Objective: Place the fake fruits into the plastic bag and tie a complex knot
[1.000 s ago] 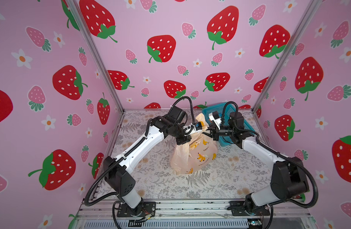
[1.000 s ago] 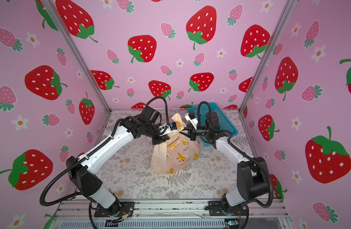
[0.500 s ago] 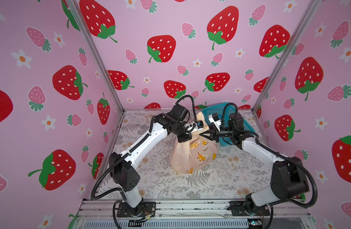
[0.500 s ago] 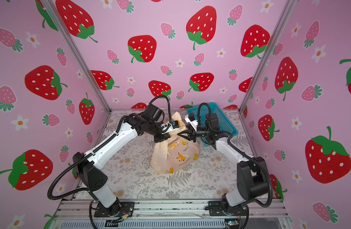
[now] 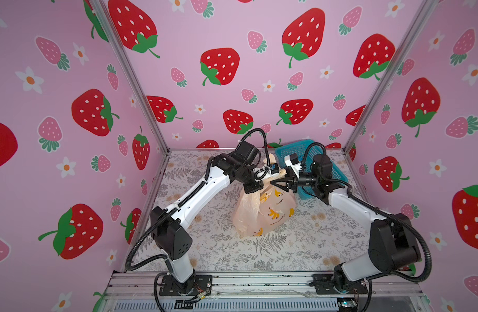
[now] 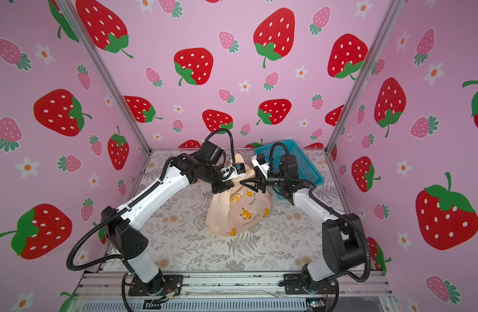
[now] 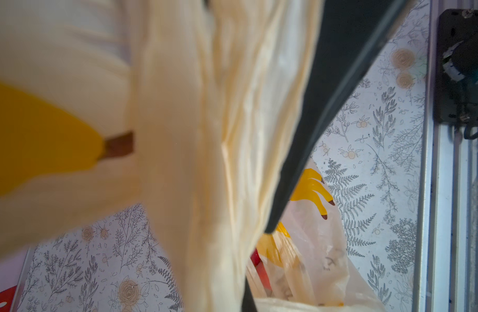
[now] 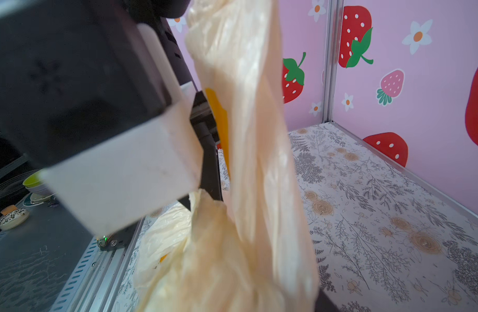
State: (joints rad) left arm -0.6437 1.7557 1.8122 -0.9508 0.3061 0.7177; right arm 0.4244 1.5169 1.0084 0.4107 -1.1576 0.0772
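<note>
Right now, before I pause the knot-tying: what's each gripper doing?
Left gripper: closed on the plastic bag handle.
Right gripper: open, holding nothing.

Banana-print plastic bag point(image 5: 270, 213) upright on the floral table point(image 5: 218, 251) (blue basket point(image 5: 293, 148) just behind it)

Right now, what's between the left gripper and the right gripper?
Only the bunched neck of the plastic bag: the left gripper is shut on it and the right gripper points at it from the other side, seen in both top views.

The plastic bag point(image 5: 248, 216) hides the fake fruits point(image 7: 257, 260) except one red sliver.
</note>
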